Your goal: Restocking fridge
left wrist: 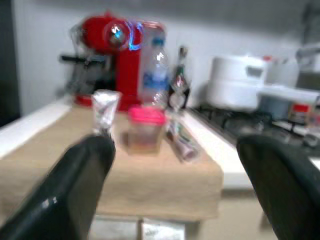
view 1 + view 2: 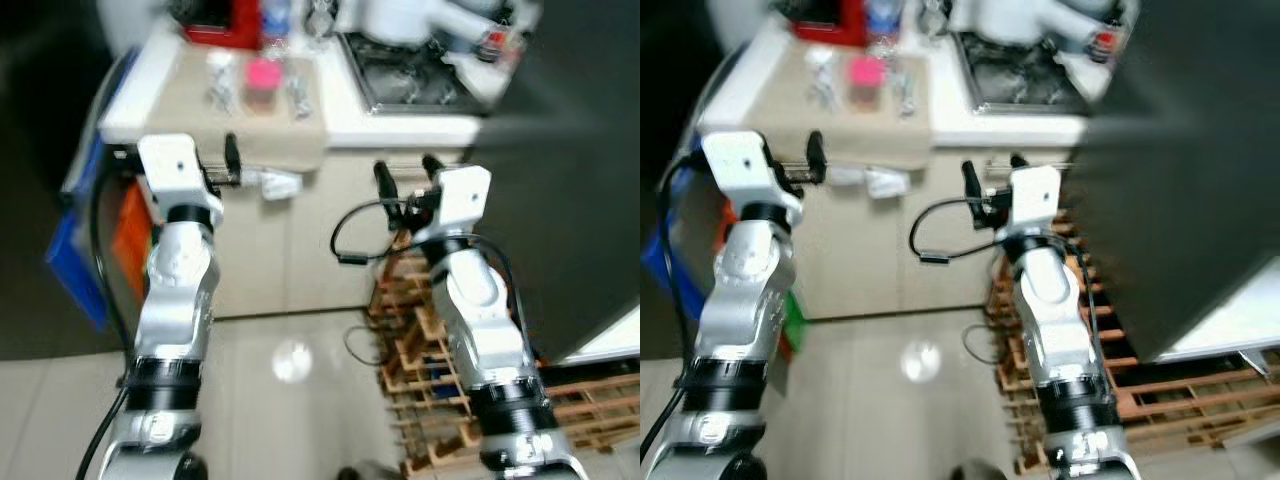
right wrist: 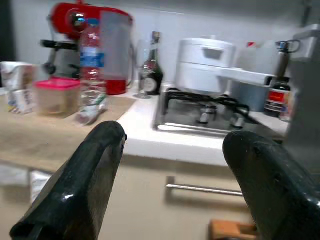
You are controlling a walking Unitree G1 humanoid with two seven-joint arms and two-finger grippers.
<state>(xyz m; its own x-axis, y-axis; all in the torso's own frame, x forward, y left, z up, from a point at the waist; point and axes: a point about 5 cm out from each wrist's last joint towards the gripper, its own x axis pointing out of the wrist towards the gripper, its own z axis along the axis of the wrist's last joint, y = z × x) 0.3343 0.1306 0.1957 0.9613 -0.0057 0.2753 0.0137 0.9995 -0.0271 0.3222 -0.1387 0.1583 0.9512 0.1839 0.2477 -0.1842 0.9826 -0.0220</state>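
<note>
On a beige mat point(image 2: 250, 110) on the counter ahead stands a small tub with a pink lid point(image 2: 262, 82), with a silvery packet point(image 1: 105, 110) to its left and a wrapped item point(image 1: 181, 142) lying to its right. A clear water bottle point(image 1: 154, 70) stands behind them. My left gripper point(image 2: 232, 165) is raised in front of the counter's edge, open and empty. My right gripper point(image 2: 408, 175) is also open and empty, level with the cabinet front below the hob point(image 2: 410, 85). A dark fridge door point(image 2: 1190, 180) rises at the right.
A red coffee machine point(image 1: 107, 55) and a dark bottle point(image 3: 150, 67) stand at the back of the counter, and a white pot point(image 3: 205, 65) sits on the hob. A wooden rack point(image 2: 420, 340) stands on the floor by my right arm. Blue and orange items point(image 2: 75, 250) are at the left.
</note>
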